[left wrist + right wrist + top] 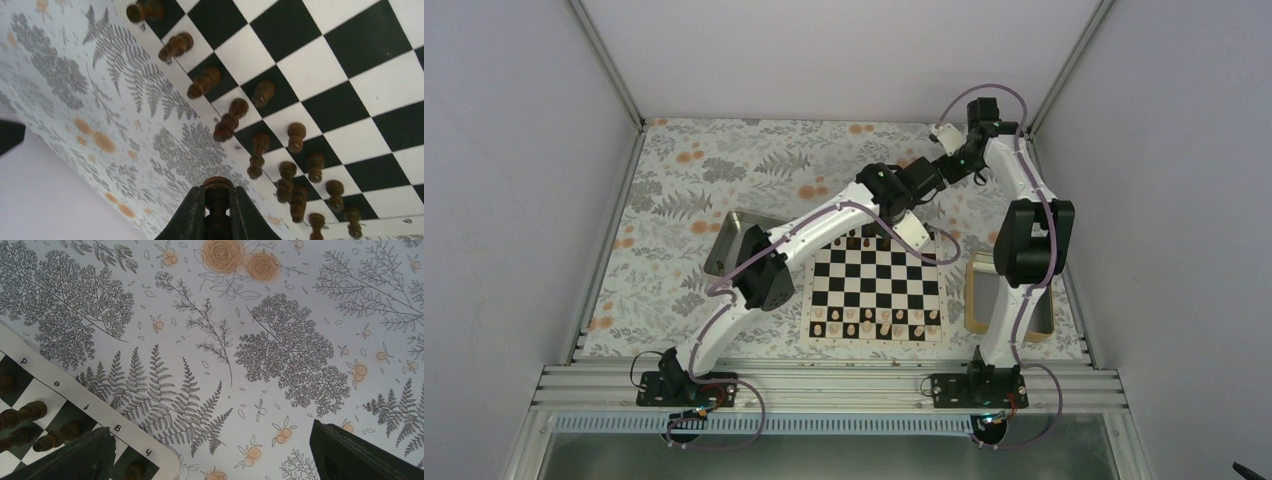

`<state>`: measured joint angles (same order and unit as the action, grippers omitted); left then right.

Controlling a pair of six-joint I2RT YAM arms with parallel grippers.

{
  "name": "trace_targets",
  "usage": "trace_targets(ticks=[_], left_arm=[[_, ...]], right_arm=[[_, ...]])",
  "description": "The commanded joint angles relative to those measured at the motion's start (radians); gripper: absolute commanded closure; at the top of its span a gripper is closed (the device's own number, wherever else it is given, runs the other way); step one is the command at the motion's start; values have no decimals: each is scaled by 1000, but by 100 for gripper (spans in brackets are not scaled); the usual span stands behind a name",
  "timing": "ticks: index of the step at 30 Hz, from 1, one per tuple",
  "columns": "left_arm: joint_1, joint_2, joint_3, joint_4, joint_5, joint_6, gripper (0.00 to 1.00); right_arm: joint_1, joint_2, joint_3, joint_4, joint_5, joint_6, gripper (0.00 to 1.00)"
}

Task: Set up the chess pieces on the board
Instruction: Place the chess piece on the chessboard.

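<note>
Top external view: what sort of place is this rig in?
Probably a lab test cell, not a home: plain pale walls framed by aluminium posts, a ribbed aluminium base rail at the near edge, and a floral-print tablecloth under the black-and-white chequered chessboard.

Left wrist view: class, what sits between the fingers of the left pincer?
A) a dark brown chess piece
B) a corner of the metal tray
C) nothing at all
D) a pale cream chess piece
A: the left pincer is shut on a dark brown chess piece, whose rounded top shows between the two black fingers.
</note>
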<state>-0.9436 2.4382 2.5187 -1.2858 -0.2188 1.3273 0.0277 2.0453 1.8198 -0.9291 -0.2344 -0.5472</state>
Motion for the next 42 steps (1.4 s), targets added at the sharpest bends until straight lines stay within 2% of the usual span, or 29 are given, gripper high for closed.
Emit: trace_targets(ticks=[1, 10, 27, 42], left_arm=[[-29, 51, -13, 60, -16, 66, 90], [-79, 81, -68, 121, 26, 134, 90], [-84, 104, -214, 252, -33, 168, 90], [-72, 120, -250, 314, -66, 174, 88]], right_arm=[[-19, 1, 38, -4, -33, 31, 0], [-28, -8, 38, -20, -77, 24, 0], [-28, -27, 36, -32, -110, 10, 0], [-28, -35, 34, -37, -117, 4, 0]])
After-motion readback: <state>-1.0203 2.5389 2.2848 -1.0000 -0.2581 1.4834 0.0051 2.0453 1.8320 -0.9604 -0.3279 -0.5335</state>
